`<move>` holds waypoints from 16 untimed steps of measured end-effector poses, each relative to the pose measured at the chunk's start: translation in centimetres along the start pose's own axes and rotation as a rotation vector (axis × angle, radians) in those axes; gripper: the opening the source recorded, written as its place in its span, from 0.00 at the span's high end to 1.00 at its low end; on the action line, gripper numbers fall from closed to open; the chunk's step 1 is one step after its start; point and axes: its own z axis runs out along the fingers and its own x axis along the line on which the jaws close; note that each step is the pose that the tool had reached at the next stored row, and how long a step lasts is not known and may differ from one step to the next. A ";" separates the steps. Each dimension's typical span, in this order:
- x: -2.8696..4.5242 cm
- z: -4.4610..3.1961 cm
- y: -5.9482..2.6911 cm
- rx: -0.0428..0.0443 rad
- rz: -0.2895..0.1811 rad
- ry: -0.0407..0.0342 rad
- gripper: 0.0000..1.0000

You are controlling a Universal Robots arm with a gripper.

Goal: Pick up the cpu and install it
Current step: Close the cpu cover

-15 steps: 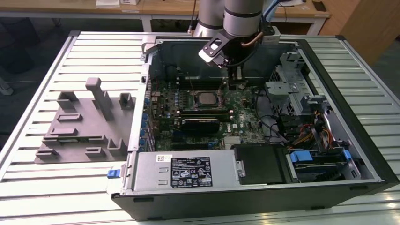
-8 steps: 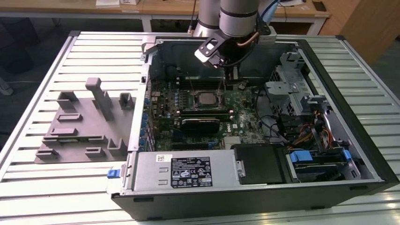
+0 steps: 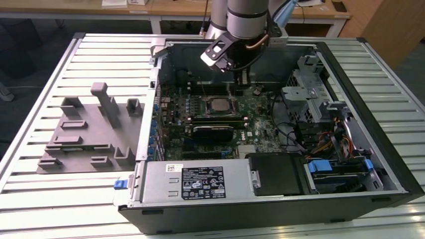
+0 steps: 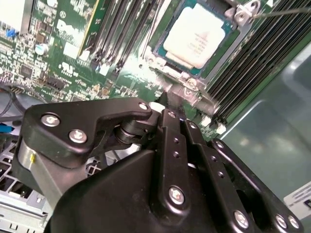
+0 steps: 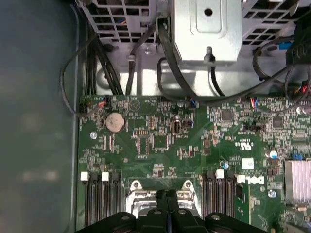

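Observation:
The cpu (image 3: 218,104), a silver-topped square chip, lies flat in its socket on the green motherboard (image 3: 256,107) inside the open computer case. In the second wrist view the cpu (image 4: 197,36) sits inside the socket's metal frame. My gripper (image 3: 243,77) hangs above the board, just behind the socket toward the case's back wall. Its black fingers (image 5: 163,201) are pressed together with nothing between them, and the gripper (image 4: 176,119) stands apart from the chip. In the first wrist view the socket frame (image 5: 160,189) shows just past the fingertips.
A grey plastic fixture (image 3: 86,134) lies on the slatted table at the exterior view's left. Inside the case are a black block (image 3: 212,132) in front of the socket, a power supply (image 3: 192,181), a metal drive cage (image 3: 302,94) and loose cables (image 5: 170,63).

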 end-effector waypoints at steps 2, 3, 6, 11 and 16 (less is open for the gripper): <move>0.00 -0.01 -0.35 -0.0001 0.000 0.0000 0.89; 0.00 -0.02 -0.52 0.0000 0.000 0.0000 0.89; 0.00 -0.04 -0.88 0.0000 0.001 0.0000 0.89; 0.00 -0.04 -0.91 0.0000 0.001 0.0001 0.89; 0.00 0.29 -0.94 0.0203 0.000 -0.0008 0.89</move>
